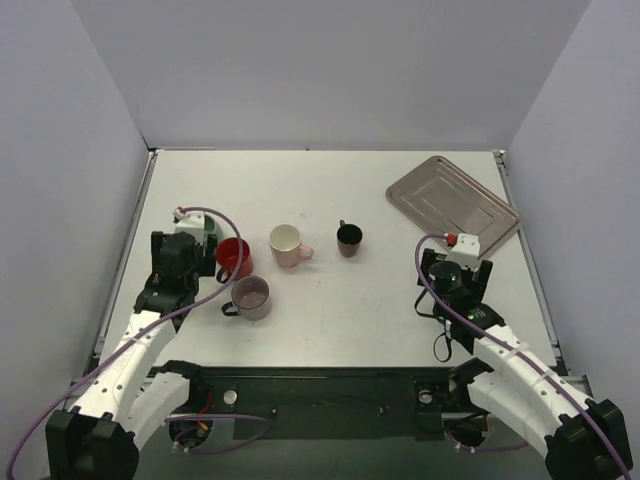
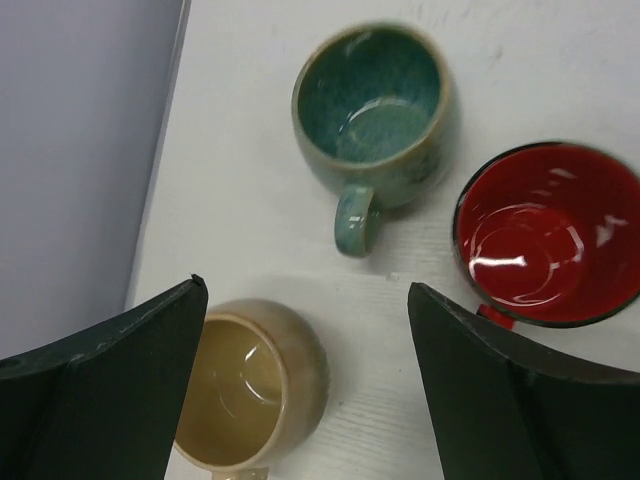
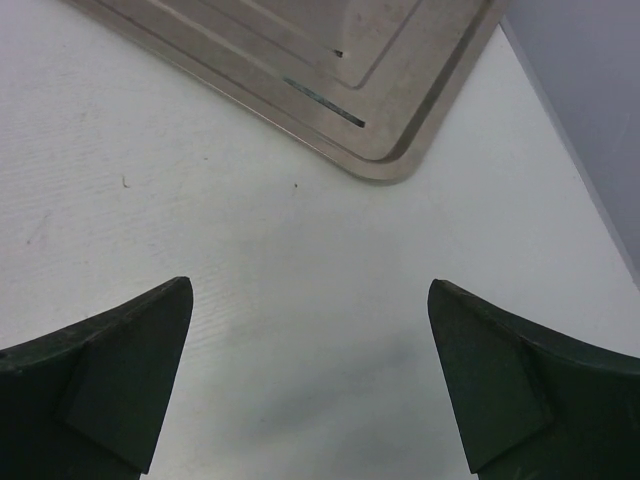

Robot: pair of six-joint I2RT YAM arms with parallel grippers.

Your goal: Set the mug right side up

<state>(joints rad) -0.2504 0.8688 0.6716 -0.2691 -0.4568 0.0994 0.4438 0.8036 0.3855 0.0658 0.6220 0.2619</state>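
The tan mug stands mouth up on the table near its left edge, with its glossy cream inside showing in the left wrist view. It sits low between the two dark fingers of the left gripper, whose jaws are spread wide and hold nothing. The left finger overlaps the mug's side in that view, so contact there cannot be told. In the overhead view the arm hides this mug.

Just beyond it is a teal mug, also mouth up, its handle turned toward the tan mug. To the right of that is a red mug with a dark rim, open side up.

Further right, a mauve mug, a pink mug and a small dark mug all stand upright and apart from one another.

The right gripper hangs over bare table with its jaws wide and empty, near the corner of a metal tray at the far right
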